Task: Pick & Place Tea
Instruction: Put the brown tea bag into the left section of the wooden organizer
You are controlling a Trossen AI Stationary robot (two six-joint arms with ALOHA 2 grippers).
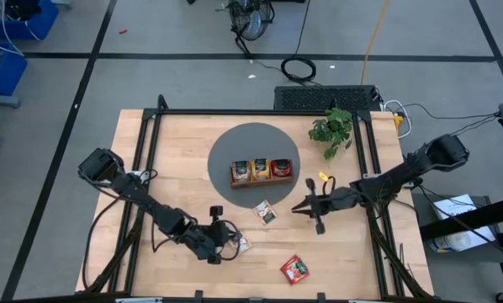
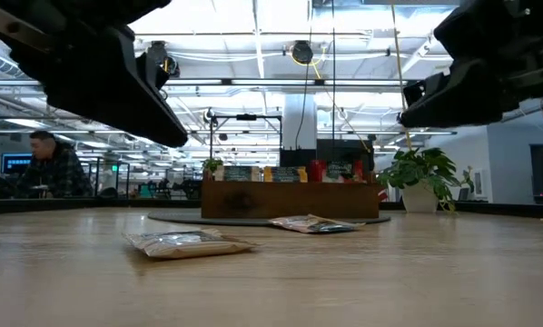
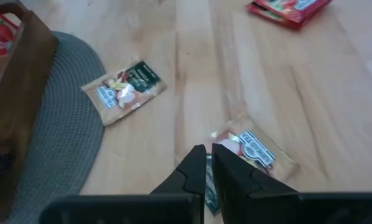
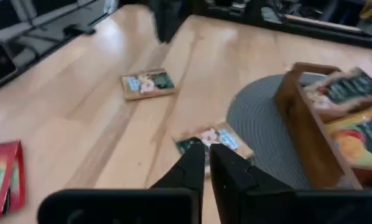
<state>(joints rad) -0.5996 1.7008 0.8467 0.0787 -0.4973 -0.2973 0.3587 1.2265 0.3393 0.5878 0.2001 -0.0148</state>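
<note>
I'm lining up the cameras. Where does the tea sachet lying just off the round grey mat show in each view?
High view: sachet below the mat, centre.
Low view: right of centre, in front of the tray.
Left wrist view: upper left, beside the mat.
Right wrist view: centre, beside the mat.
Shared landmark: the wooden tray on the mat.

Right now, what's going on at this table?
A two-arm robot is sorting tea sachets into the wooden tray on the grey mat, which already holds sachets. Four lie loose on the table: one by the mat's edge, one near the left gripper, two red ones near the front. The right gripper hangs beside the mat. Both have their fingers nearly together, holding nothing.
</note>
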